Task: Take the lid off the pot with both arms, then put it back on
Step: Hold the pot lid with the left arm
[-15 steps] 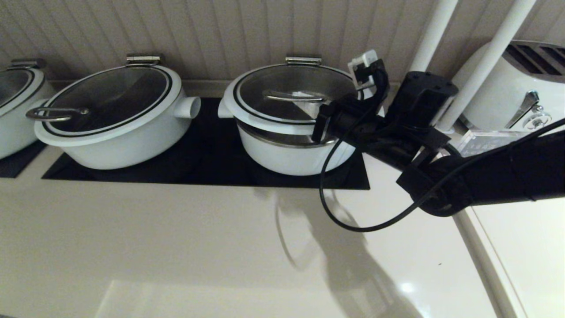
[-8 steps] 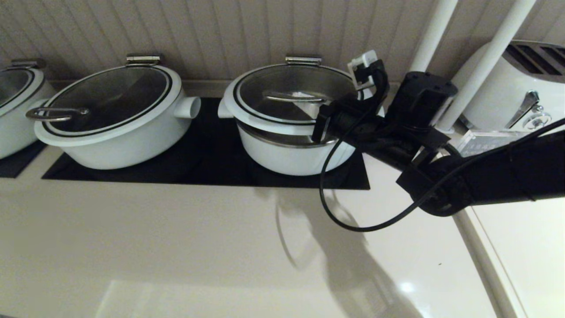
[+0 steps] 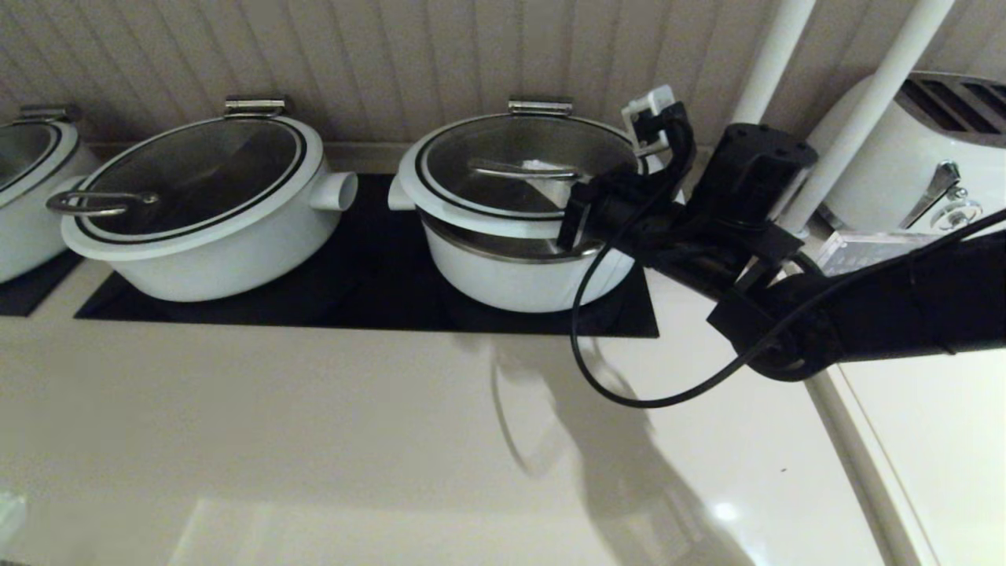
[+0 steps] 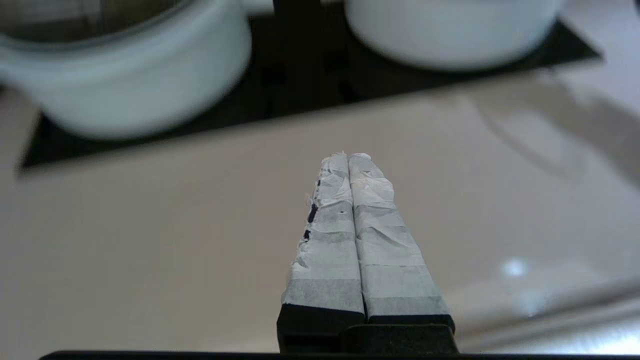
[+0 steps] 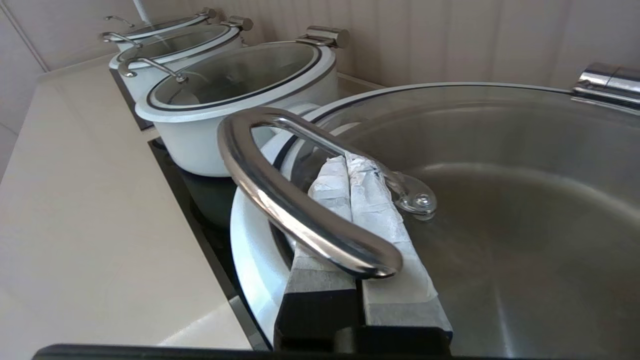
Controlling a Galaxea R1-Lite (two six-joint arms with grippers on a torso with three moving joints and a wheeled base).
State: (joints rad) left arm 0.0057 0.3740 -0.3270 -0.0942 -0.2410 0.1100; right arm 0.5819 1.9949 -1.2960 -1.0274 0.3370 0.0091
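Observation:
The round white pot (image 3: 526, 279) stands on the black hob, and also shows in the left wrist view (image 4: 450, 30). Its glass lid (image 3: 471, 145) is tilted: the front edge is raised off the steel rim and the back stays at the hinge (image 3: 540, 104). My right gripper (image 3: 550, 179) is shut, and its taped fingers (image 5: 370, 200) lie together under the lid's steel handle (image 5: 300, 215), not clamped on it. My left gripper (image 4: 348, 156) is shut and empty, low over the beige counter in front of the pots; its tip just shows at the head view's lower left corner (image 3: 8, 511).
A wider white pot (image 3: 196, 220) with a loop-handled lid stands to the left, and another pot (image 3: 23, 196) at the far left. A white appliance (image 3: 927, 157) and two white poles (image 3: 864, 102) stand at the right. The panelled wall is close behind.
The lid's front edge has risen a little with my right gripper under the handle. The left gripper's tip has come into the head view's lower left corner.

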